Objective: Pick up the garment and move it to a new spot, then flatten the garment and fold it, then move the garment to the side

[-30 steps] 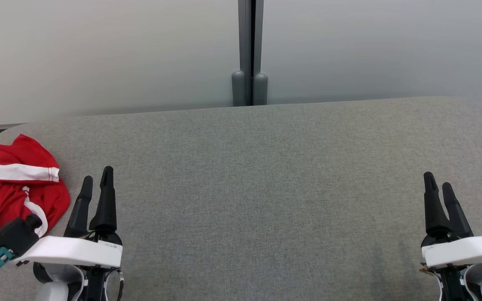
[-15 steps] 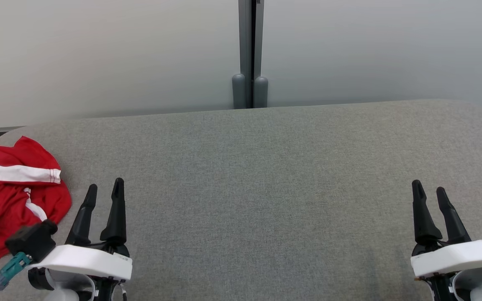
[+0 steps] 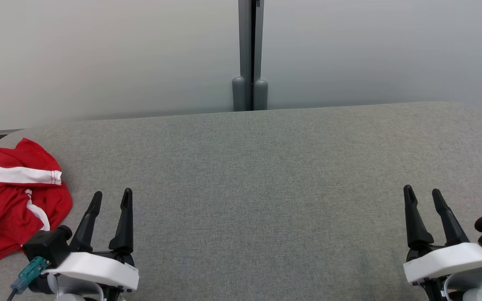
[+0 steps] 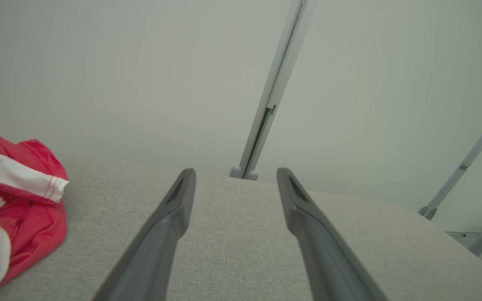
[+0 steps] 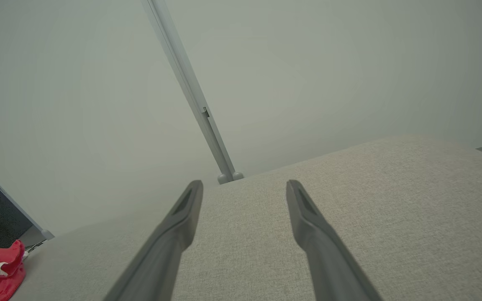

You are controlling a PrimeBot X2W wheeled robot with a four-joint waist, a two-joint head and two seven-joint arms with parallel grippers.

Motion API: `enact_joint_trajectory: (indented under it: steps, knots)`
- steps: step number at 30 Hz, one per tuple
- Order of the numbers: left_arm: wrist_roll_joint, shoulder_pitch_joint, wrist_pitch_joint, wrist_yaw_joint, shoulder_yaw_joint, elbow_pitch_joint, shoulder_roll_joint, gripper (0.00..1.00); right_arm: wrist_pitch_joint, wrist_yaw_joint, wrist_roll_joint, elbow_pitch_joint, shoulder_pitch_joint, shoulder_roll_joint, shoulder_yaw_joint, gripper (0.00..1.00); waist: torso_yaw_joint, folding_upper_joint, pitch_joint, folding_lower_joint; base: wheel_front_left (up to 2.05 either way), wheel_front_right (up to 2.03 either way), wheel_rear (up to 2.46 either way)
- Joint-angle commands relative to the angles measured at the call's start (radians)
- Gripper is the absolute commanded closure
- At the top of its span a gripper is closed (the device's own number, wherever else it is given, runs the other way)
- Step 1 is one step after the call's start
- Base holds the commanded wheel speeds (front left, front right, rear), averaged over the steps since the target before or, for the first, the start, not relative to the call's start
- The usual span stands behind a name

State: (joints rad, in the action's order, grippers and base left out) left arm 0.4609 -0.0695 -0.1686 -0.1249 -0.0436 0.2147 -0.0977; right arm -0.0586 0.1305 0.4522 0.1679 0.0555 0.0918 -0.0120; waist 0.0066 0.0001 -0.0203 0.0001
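The crumpled red garment with white stripes was cut off by the head view's left edge; the black wrist camera on the left gripper hid its lower right part. The grey fabric surface ran past the bottom edge.

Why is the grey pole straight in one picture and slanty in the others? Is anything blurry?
Head view: the pole stands straight, the light is soft with no glare, and the red garment looks sharp. Left wrist view: the pole leans right, probably because that camera is tilted. Right wrist view: the pole leans left, and the garment is tiny in the bottom corner.
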Motion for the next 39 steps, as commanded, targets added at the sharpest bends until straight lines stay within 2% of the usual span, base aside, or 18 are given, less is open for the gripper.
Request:
enact_joint_trajectory:
  steps: [1, 19, 39]
  knots:
    - [-0.03, -0.008, -0.009, 0.003, 0.002, -0.002, -0.005, 0.0, -0.001, 0.0, -0.027, -0.007, -0.003, 0.004, -0.004, 0.0, -0.001, -0.0001, 0.0, -0.0001, 0.0, 0.0, 0.0]
    - [-0.174, -0.014, -0.049, 0.007, 0.014, 0.05, -0.002, 0.0, -0.017, 0.0, -0.171, -0.01, -0.014, -0.003, -0.014, 0.0, 0.003, -0.0001, -0.001, -0.0001, 0.0, 0.0, 0.0]
    - [-0.296, -0.033, -0.088, 0.006, 0.033, 0.115, 0.003, 0.0, -0.034, 0.0, -0.269, -0.009, -0.021, -0.016, -0.012, 0.0, 0.004, -0.0001, 0.003, -0.0001, 0.0, 0.0, 0.0]
